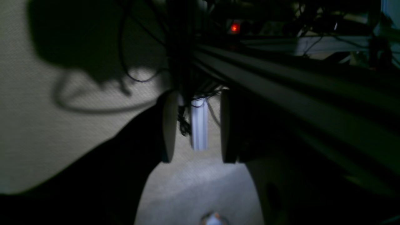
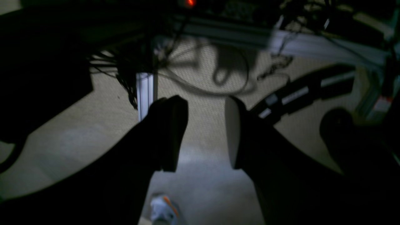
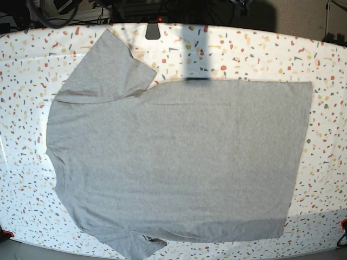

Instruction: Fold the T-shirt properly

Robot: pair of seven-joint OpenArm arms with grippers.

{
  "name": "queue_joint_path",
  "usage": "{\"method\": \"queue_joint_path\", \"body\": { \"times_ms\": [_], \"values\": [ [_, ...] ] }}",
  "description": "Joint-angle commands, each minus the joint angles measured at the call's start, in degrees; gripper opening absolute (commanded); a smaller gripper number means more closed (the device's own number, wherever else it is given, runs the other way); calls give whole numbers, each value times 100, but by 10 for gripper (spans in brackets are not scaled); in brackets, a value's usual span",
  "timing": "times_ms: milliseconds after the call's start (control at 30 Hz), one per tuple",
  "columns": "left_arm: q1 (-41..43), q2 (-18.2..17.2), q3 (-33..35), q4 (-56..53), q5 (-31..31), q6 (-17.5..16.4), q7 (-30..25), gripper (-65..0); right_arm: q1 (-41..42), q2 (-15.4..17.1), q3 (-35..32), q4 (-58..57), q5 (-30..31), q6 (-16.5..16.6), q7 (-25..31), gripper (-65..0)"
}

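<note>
Grey cloth fills the base view from its near edge: the T-shirt (image 3: 179, 157) lies spread flat on the speckled table (image 3: 325, 59), plain side up, collar end toward the table's left edge and hem toward the right edge. One sleeve fans out toward the far left corner; the other just reaches the near edge and is partly cut off. No lettering shows. The fabric looks smooth, with only faint ripples near the shoulder.

No fold has been made, so I judge the task to be at its very start, with the shirt laid out ready. The next move probably calls for both arms to come over the table and take hold along one long edge or a sleeve, pinching only the cloth.

Neither arm is over the table. The wrist views look down at pale carpet and cables. The left gripper (image 1: 196, 126) has its jaws spread with nothing between them, and so does the right gripper (image 2: 206, 134).
</note>
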Motion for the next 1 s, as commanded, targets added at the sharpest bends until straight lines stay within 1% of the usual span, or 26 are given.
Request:
{"method": "queue_joint_path", "body": {
  "times_ms": [0,100,200,233,300,433,567,767,900,967],
  "values": [
    [160,15,-15,181,-61,-35,-46,-420,-155,87,2,179,42,7,131,-402],
    [599,76,-15,839,-365,-142,-50,-420,-581,105,2,782,44,7,157,-402],
    [1040,155,-15,1580,-544,-439,-57,-420,-1008,118,2,1421,138,4,155,-402],
    [1185,199,-15,1825,-564,-470,-59,-420,-1150,140,2,1624,247,15,155,-402],
    [1467,291,-13,2291,-560,-474,-59,-420,-1412,212,2,2017,538,59,153,-402],
    [1934,361,4,3040,-560,-474,-57,-420,-1893,398,2,2747,949,407,114,-402],
    [2356,354,232,3644,-562,-474,149,-420,-2361,660,2,3394,1196,479,-61,-402],
    [3001,341,796,4503,-562,-474,295,-420,-3112,1029,4,4295,1207,476,-166,-402],
    [3379,339,1043,5086,-562,-474,334,-420,-3600,1318,17,4802,1224,481,-168,-402],
    [3543,339,1062,5421,-560,-476,498,-420,-3845,1469,20,5080,1220,579,-175,-402]
  ]
}}
